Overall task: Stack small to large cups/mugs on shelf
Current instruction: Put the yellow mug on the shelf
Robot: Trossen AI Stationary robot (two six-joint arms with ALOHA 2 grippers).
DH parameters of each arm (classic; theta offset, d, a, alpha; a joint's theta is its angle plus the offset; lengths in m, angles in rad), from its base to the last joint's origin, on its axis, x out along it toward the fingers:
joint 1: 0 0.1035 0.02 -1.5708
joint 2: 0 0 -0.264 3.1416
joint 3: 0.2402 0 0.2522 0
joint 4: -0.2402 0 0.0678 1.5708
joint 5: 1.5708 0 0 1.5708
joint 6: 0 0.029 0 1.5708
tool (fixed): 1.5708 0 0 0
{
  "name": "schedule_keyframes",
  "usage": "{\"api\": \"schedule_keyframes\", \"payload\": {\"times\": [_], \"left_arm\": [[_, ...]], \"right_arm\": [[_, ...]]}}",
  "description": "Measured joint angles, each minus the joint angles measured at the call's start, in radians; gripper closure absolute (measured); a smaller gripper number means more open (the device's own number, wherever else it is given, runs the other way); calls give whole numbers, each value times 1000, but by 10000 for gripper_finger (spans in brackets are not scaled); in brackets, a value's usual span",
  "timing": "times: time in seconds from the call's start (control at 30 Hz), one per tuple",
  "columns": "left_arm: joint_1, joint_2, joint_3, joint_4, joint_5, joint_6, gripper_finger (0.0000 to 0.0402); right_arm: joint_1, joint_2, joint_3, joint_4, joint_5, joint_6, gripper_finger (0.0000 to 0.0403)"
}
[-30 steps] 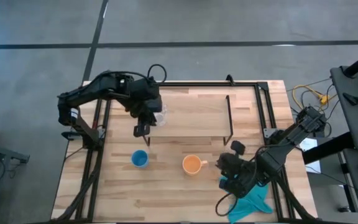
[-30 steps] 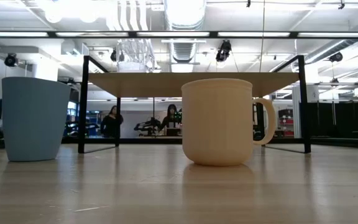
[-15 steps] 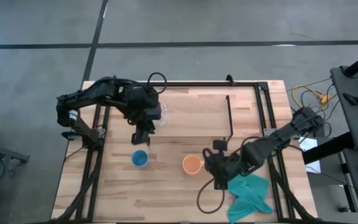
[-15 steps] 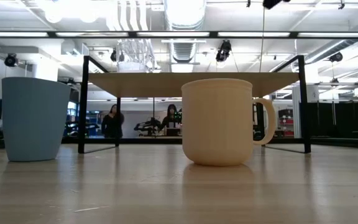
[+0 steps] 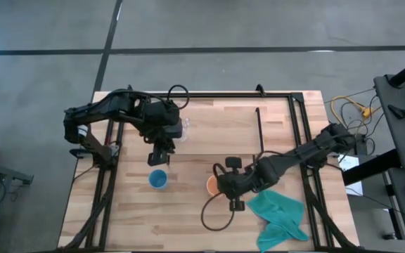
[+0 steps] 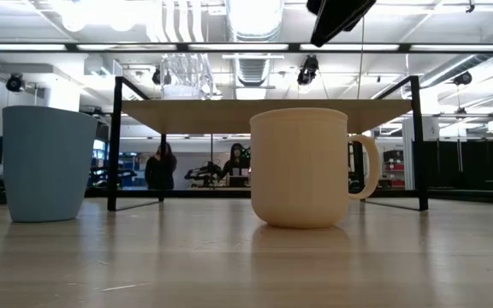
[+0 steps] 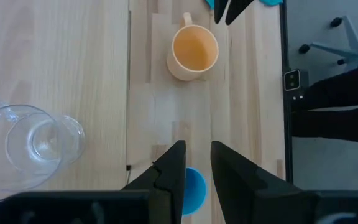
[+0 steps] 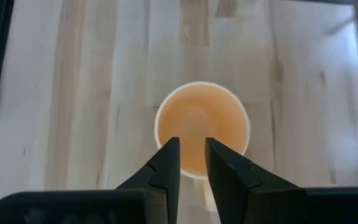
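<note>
Hovering over the empty orange mug (image 5: pixel 214 185) on the table (image 5: pixel 188 225), the right gripper (image 8: pixel 191 163) has its fingers slightly parted. The left gripper (image 7: pixel 197 163), narrowly parted, hangs above the empty blue cup (image 5: pixel 158 179). The empty glass cup (image 7: pixel 33 144) sits on the shelf (image 5: pixel 216 126).

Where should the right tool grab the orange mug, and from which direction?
Take the orange mug by its rim wall, one finger inside and one outside, coming straight down. It stands upright with an open mouth, and the right tool hangs directly above it. Probably pick the wall away from the handle, so the fingers clear it.
</note>
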Motion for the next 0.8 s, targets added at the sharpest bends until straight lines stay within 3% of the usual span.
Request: {"api": "schedule_keyframes", "payload": {"times": [0.13, 0.4, 0.63, 0.8], "left_arm": [[0, 0, 0, 0, 0, 1, 340], [0, 0, 0, 0, 0, 8, 340], [0, 0, 0, 0, 0, 10, 340], [0, 0, 0, 0, 0, 11, 340]], "right_arm": [[-24, 2, 3, 1, -73, -8, 328], [-36, 2, 2, 12, -64, -100, 279], [-35, 2, 2, 12, -76, -74, 243], [-35, 2, -8, 40, -173, -74, 233]]}}
